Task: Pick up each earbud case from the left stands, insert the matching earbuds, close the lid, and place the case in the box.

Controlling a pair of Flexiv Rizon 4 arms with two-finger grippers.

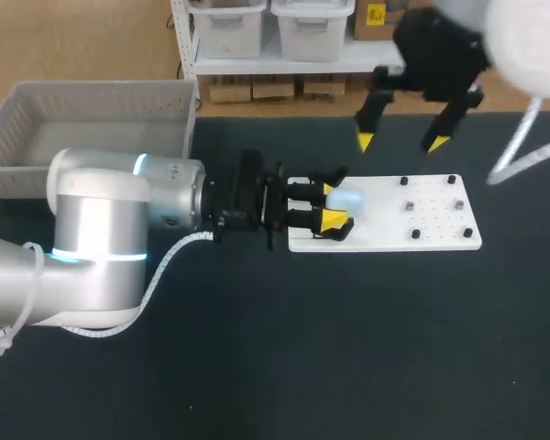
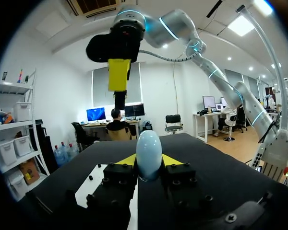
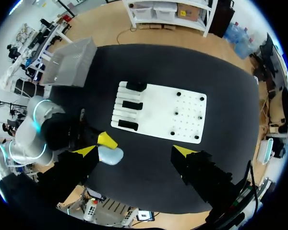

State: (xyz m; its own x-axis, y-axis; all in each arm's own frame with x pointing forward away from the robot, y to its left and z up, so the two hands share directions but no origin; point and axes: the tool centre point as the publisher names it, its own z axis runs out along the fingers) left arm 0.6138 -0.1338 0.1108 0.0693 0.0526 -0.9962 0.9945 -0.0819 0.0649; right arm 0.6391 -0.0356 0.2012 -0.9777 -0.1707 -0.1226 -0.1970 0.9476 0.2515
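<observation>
1. The left gripper (image 1: 328, 209) is clamped on the pale blue earbud case (image 1: 348, 200), with one yellow tip pressed to each side of it.
2. In the left wrist view the egg-shaped case stands upright between the fingers (image 2: 126, 160), its rounded end pointing out past them.
3. The case is held over the left part of the white board (image 1: 376, 235). In the right wrist view it shows apart from the three black stands (image 3: 132, 104) there.
4. Small dark pegs (image 1: 409, 207) dot the board's right part.
5. The right gripper (image 1: 401, 143) hangs above the board's far edge, its fingers spread wide with nothing between them.
6. The grey box (image 1: 92, 92) sits at the table's far left corner, well apart from the board.
</observation>
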